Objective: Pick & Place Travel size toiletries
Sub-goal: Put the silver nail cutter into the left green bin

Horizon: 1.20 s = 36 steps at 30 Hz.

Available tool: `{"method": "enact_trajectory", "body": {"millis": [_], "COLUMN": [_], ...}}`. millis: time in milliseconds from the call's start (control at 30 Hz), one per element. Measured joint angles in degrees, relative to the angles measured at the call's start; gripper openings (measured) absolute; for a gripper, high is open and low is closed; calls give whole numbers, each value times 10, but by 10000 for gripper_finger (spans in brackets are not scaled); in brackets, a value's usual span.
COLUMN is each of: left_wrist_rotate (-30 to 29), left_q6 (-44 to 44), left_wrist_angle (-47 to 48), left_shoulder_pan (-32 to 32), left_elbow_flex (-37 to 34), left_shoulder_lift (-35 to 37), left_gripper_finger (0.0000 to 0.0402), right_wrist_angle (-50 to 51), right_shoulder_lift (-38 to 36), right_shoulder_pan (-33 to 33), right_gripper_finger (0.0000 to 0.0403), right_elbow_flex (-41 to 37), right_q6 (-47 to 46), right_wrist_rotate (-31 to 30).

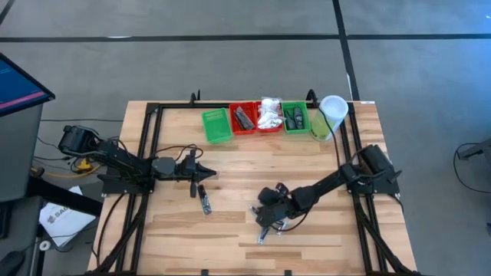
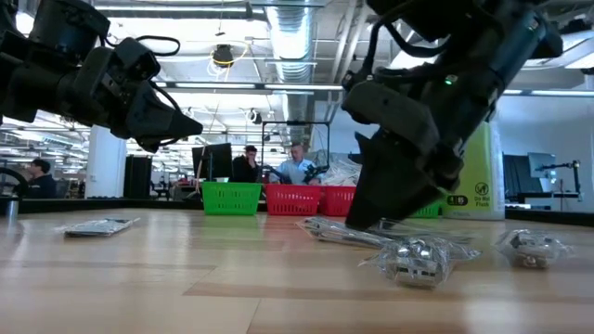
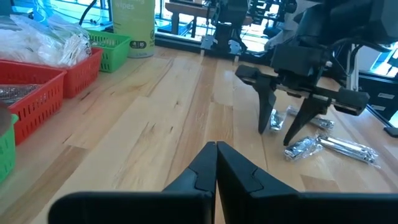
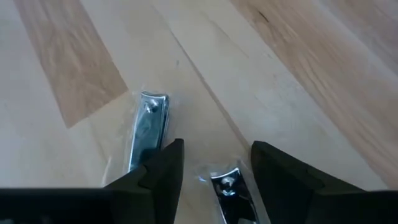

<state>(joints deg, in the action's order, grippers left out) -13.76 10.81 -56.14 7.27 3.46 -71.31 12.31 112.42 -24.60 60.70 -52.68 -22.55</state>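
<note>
Several silver clippers in clear wrappers lie on the wooden table near its front right. My right gripper (image 4: 214, 165) stands open just above them, tilted downward. One wrapped clipper (image 4: 227, 186) lies between its fingers, and another (image 4: 147, 129) lies just outside one finger. I see no touch. The left wrist view shows the same open gripper (image 3: 278, 134) over the wrapped pieces (image 3: 305, 148). My left gripper (image 3: 216, 163) is shut and holds nothing, waiting at the table's left (image 1: 201, 170). One more wrapped item (image 1: 204, 199) lies near it.
Along the far edge stand a green tray (image 1: 216, 124), a red tray (image 1: 244, 117) with dark pieces, a red tray (image 1: 268, 115) with white packets and a green tray (image 1: 295, 117). A pale green cylinder (image 1: 330, 116) stands to their right. People show in the room behind.
</note>
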Motion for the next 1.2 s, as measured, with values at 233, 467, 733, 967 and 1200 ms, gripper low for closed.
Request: {"method": "enact_trajectory", "body": {"millis": [233,467,733,967,1200], "left_wrist_rotate": [0,-2,-2,-2,-2], "left_q6": [0,0,0,0,0], "left_wrist_angle": [-1,-1,-1,-1,-1], "left_shoulder_pan": [0,0,0,0,0], "left_elbow_flex": [0,0,0,0,0], "left_shoulder_lift": [0,0,0,0,0], "left_gripper_finger": [2,2,2,2,2], "right_wrist_angle": [96,109,119,121,145], "right_shoulder_lift": [1,-2,-3,-4,-11], "right_shoulder_pan": [-6,-14,-15,-15,-2], "right_gripper_finger": [142,128,97,47,47], "right_elbow_flex": [14,13,12,12,32], "right_q6": [11,22,31,38,72], "right_wrist_rotate": [6,6,14,16,27]}}
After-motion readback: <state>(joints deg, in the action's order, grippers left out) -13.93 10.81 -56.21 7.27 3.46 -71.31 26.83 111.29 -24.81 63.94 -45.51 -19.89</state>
